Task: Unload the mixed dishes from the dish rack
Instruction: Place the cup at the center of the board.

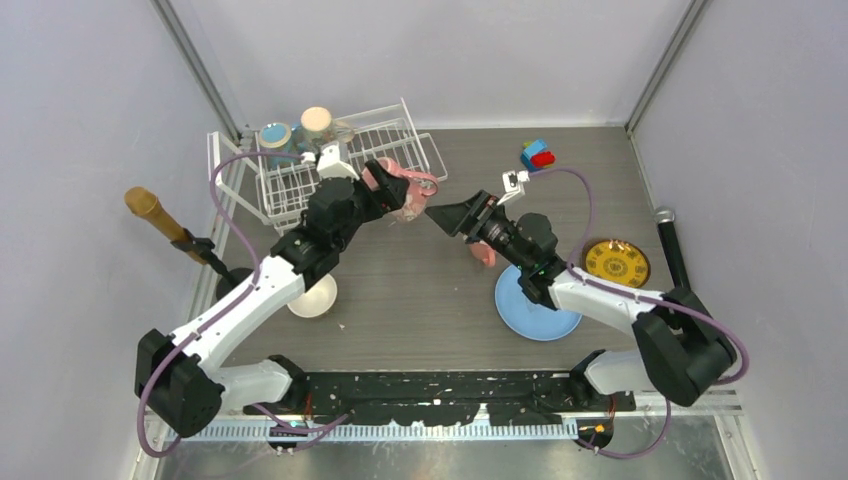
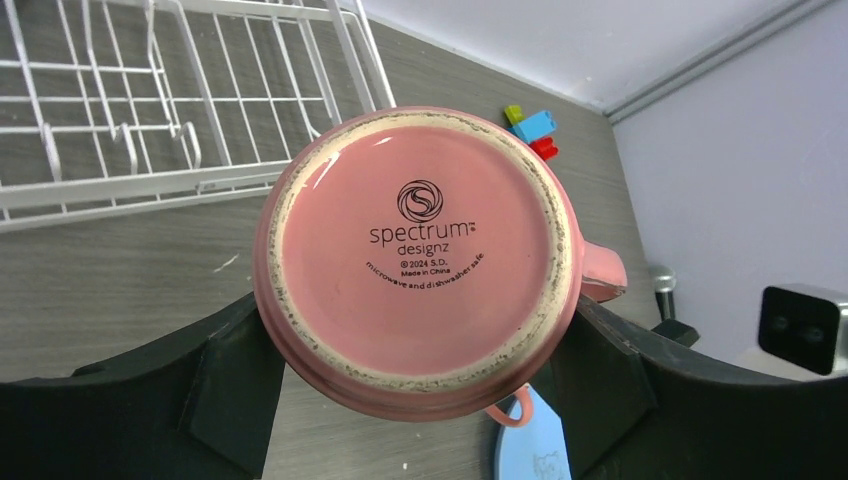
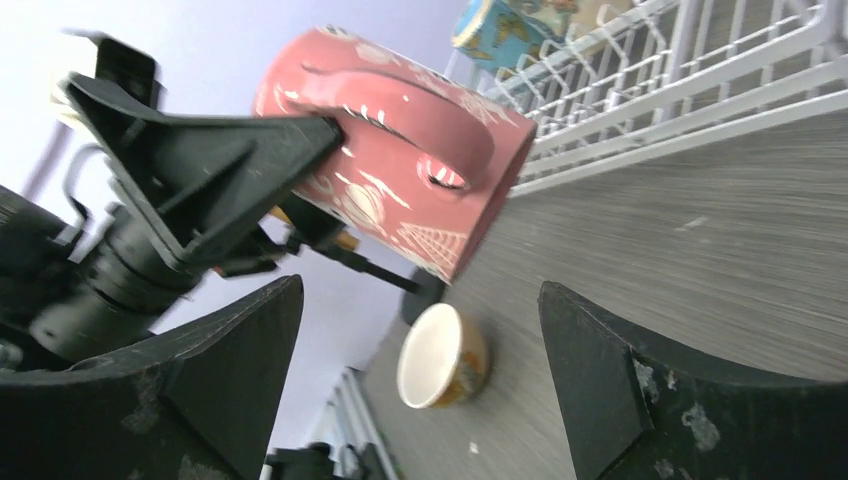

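My left gripper is shut on a pink mug and holds it in the air just right of the white wire dish rack. In the left wrist view the mug's base faces the camera between my left gripper's jaws. My right gripper is open and empty, close to the mug's right side. In the right wrist view the mug hangs above my open right gripper. A teal mug and a cream mug stand in the rack.
On the table lie a small cream bowl, a light-blue plate, a second pink mug beside it and a yellow patterned plate. Toy blocks sit at the back right. A wooden-handled thing stands at the left and a microphone at the right.
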Robot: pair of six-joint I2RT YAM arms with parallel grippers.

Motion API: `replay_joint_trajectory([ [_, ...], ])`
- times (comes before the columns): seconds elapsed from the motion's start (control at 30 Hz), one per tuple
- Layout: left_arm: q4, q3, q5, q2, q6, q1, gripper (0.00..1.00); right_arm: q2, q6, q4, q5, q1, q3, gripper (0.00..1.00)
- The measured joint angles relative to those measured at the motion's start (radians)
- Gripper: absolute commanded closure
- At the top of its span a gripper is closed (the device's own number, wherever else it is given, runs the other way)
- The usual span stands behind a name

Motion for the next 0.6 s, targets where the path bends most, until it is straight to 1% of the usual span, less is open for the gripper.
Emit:
replay_joint_trajectory([
  [0.17, 0.025, -0.056, -0.047, -0.043, -0.09, -0.011, 1.0, 0.098, 0.163, 0.222, -0.025, 0.0, 0.0, 0.09],
  [0.23, 0.035, -0.065, -0.059, -0.048, -0.121, -0.016, 1.0, 0.12, 0.2, 0.283, -0.03, 0.0, 0.0, 0.1],
  [0.5, 0.084, -0.074, -0.063, -0.049, -0.196, -0.04, 1.0, 0.178, 0.285, 0.43, -0.04, 0.005, 0.002, 0.13],
  [0.6, 0.104, -0.089, -0.076, -0.05, -0.219, -0.04, 1.0, 0.2, 0.301, 0.462, -0.04, 0.005, 0.003, 0.17],
])
